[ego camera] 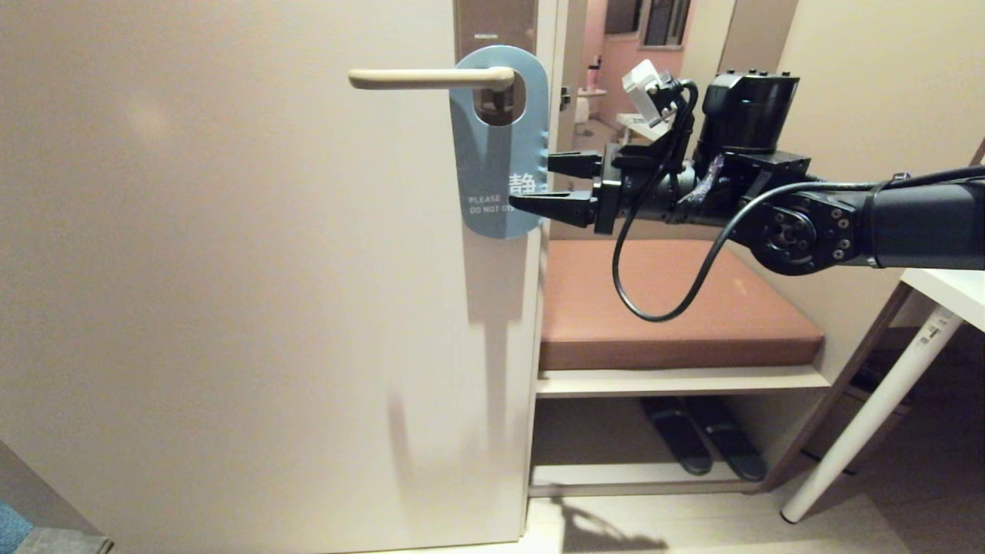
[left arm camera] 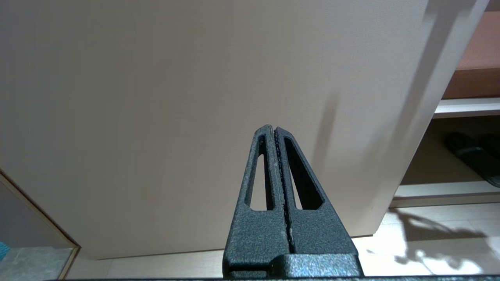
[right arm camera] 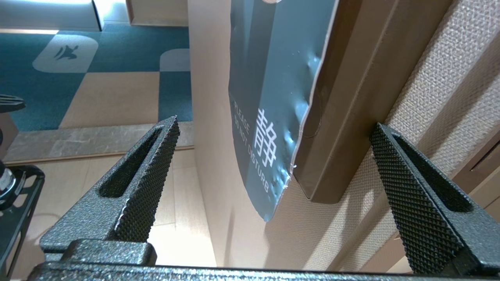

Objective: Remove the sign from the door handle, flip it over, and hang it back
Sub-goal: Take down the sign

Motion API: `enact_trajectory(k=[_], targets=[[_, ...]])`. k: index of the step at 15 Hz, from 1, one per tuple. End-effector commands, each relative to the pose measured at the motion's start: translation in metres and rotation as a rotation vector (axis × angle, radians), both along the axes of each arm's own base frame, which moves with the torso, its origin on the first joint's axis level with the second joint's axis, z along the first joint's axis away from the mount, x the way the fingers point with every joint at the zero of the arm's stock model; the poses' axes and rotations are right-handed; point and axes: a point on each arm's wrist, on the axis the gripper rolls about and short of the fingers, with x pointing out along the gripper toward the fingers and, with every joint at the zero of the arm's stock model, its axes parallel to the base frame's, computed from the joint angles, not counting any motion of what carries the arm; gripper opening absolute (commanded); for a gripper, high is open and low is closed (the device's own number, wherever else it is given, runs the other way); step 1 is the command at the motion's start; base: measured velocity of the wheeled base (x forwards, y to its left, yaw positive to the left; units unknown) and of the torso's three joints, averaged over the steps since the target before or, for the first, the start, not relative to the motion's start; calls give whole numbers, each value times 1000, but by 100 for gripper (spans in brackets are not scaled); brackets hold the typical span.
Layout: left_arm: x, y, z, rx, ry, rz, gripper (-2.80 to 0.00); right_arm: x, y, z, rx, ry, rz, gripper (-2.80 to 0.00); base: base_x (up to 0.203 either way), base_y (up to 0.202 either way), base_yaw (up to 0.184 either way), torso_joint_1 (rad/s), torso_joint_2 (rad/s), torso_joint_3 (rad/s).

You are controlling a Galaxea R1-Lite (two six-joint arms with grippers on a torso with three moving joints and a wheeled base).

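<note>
**Ana:** One sign (ego camera: 500,142), blue face out with "PLEASE DO NOT DISTURB", hangs by its hole on the door handle (ego camera: 431,78) of a cream door (ego camera: 231,308). It has not been taken off yet.

**Ben:** Where are the arms?

**Ana:** Reaching in level from the right, the right gripper (ego camera: 539,185) has its jaws wide apart, straddling the sign's lower right edge at the door's edge. Nothing is clamped. Parked low, facing the door's lower part, the left gripper (left arm camera: 275,130) has its jaws pressed together, empty.

**Ben:** What might go wrong?

**Ana:** I judge the far jaw could catch the door's edge rather than slip behind the sign. The card already looks dented along that edge, so a hard pinch could crease it. Pulling sideways could also snag the hole on the lever.
</note>
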Motion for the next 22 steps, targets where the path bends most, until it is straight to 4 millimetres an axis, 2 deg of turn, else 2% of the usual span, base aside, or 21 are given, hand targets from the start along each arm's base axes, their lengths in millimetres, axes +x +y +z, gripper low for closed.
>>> enact_trajectory(k=[1, 6, 12, 22], targets=[[0, 0, 0, 0, 2, 1, -280, -5, 5, 4, 4, -12, 26, 0, 0, 0, 0, 0, 0, 0], [0, 0, 0, 0, 2, 1, -280, -14, 10, 8, 6, -18, 45, 0, 0, 0, 0, 0, 0, 0], [0, 0, 0, 0, 2, 1, -280, -26, 5, 8, -3, -5, 46, 0, 0, 0, 0, 0, 0, 0], [0, 0, 0, 0, 1, 1, -280, -29, 7, 10, -3, -13, 54, 0, 0, 0, 0, 0, 0, 0]])
